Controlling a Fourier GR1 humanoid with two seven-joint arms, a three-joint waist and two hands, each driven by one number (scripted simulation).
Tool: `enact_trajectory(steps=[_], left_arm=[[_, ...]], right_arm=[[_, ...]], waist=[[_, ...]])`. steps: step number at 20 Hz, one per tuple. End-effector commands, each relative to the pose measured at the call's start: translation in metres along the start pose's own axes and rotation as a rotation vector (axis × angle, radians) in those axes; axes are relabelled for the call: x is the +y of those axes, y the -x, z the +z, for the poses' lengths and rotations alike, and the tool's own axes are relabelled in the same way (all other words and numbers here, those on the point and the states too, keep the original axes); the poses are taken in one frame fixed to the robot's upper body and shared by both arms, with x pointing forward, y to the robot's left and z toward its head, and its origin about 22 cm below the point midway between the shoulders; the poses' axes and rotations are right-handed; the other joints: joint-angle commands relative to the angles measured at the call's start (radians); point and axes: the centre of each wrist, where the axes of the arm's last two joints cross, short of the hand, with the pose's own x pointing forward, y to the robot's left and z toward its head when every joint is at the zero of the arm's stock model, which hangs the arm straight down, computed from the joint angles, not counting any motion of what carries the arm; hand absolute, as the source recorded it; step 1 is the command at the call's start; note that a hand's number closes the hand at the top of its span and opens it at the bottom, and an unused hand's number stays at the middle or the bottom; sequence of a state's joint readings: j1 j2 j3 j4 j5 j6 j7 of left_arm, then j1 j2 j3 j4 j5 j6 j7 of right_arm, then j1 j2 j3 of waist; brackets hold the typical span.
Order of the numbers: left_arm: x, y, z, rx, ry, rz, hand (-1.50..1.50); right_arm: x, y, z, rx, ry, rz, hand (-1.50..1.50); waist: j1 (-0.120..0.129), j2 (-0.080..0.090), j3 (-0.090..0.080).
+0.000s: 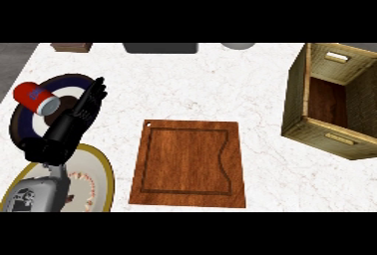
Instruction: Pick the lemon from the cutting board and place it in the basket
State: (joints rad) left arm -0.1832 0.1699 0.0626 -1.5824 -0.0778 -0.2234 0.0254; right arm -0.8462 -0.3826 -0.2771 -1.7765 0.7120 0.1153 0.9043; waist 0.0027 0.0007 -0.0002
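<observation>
Left hand: the left hand (90, 102) is showing at the view's left, fingers straight and up, grasping nothing; it is resting over the dark round plate (70, 81).
Red can: a red can (35, 98) is lying tilted on that plate's left part, just beside the left hand but apart from it.
Pale plate: a gold-rimmed pale plate (101, 172) is lying below the dark one, partly hidden by the grey forearm.
Cutting board: the wooden cutting board (189, 162) is lying flat in the middle of the counter (221, 84), and nothing is sitting on it.
Lemon: no lemon is showing on the board, on the counter or anywhere else in this view.
Basket: the basket (296, 94) is standing at the right, well apart from the board; the part of its floor that shows is bare, but its near wall is hiding some of the inside, so I cannot tell whether the lemon is lying there.
Right hand: it is not appearing in the view.
Progress: the board is bare, so the pick seems done or the fruit is missing; the placing cannot be confirmed.
</observation>
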Motion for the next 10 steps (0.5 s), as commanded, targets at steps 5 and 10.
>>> enact_trajectory(steps=[5,10], left_arm=[[0.0,0.003,0.005,0.005,0.001,-0.002,0.0],[-0.004,0.014,0.006,0.0,0.009,-0.003,0.0]], right_arm=[[-0.006,0.062,-0.048,0.058,-0.012,0.029,1.5],[0.014,0.119,-0.04,0.02,0.026,0.026,1.5]], waist=[[0.001,0.0,0.0],[-0.002,0.001,0.0]])
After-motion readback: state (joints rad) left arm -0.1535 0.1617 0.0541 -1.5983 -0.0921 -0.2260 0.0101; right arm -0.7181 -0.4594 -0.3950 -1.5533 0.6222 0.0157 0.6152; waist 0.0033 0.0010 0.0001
